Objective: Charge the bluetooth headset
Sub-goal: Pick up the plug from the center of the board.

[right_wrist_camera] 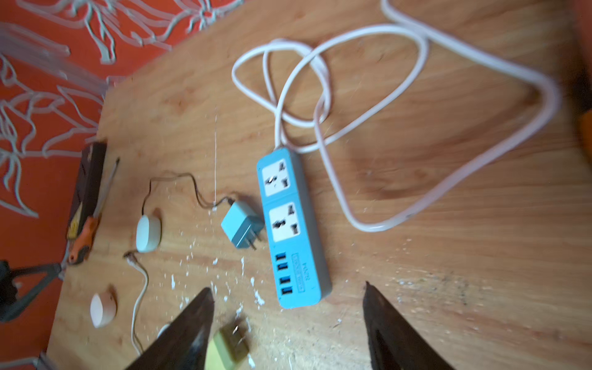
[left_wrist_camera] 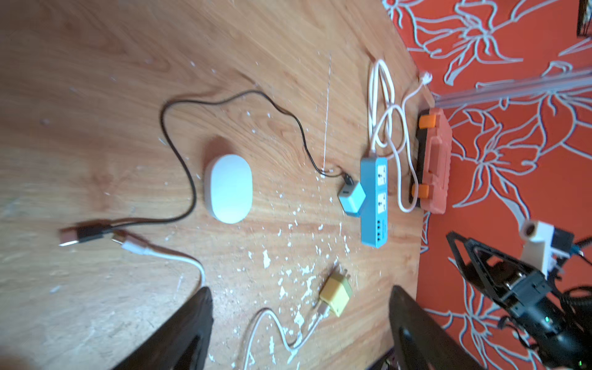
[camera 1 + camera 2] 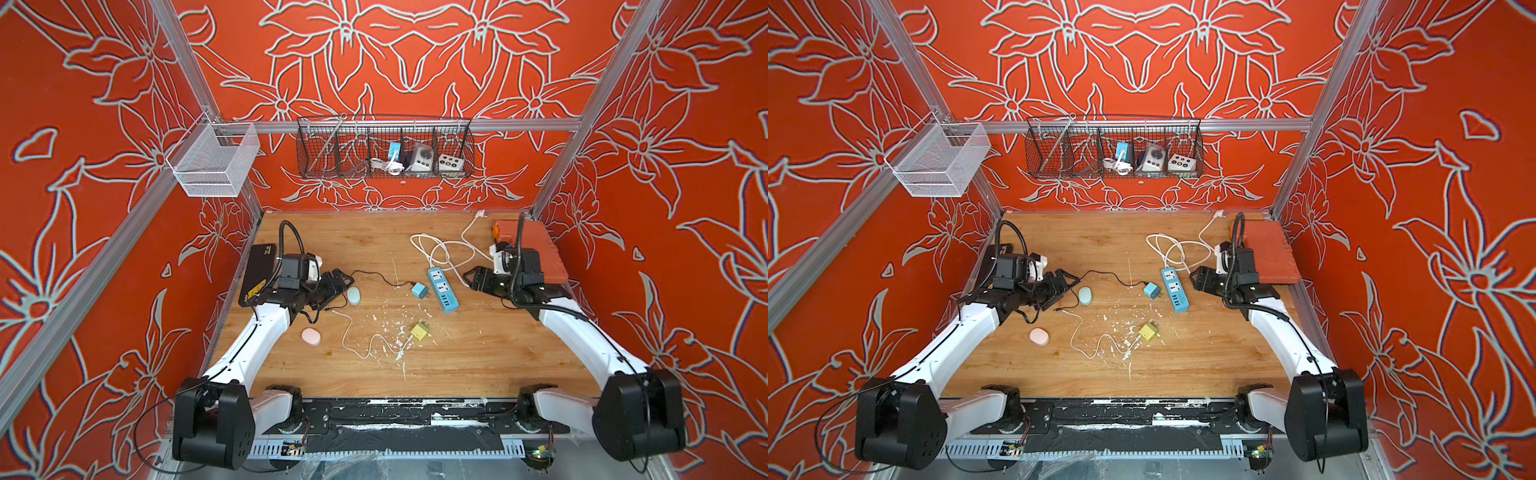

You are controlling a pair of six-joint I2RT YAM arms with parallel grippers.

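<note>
Left hand [image 3: 338, 284] low over the left-centre of the desk [image 3: 478, 353], jaws apart and empty: released. Right hand [image 3: 469, 279] also spread with nothing between its jaws, just right of the blue power strip [image 3: 442, 289]. Likely task item is the pale blue earbud case [image 3: 353, 296], flat on the desk just right of the left hand's tips, not touching, lid shut, long axis running roughly near-to-far. A second, pink earbud case [image 3: 311, 336] sits nearer and further left; cannot tell for certain which one is meant. The left arm is far closer to both cases, the right arm to the strip. The black cable [image 3: 374, 276] curves round the far side of the blue case from the blue wall adapter [image 3: 419, 290]. Its free plug [image 2: 77, 235] lies on the near side of the case, beside the plug of the white cable [image 2: 179, 256] from the yellow adapter [image 3: 419, 332]. The blue adapter is unplugged, prongs pointing at the strip, just beside it. Judgement: nothing connected yet, and the coming move turns on the left hand picking up the black plug or the case; the case's port is not visible. Writing: a printed label beside the strip's USB ports and a yellow sticker on the black case [image 3: 259, 270] at far left are both too blurred to read.
</note>
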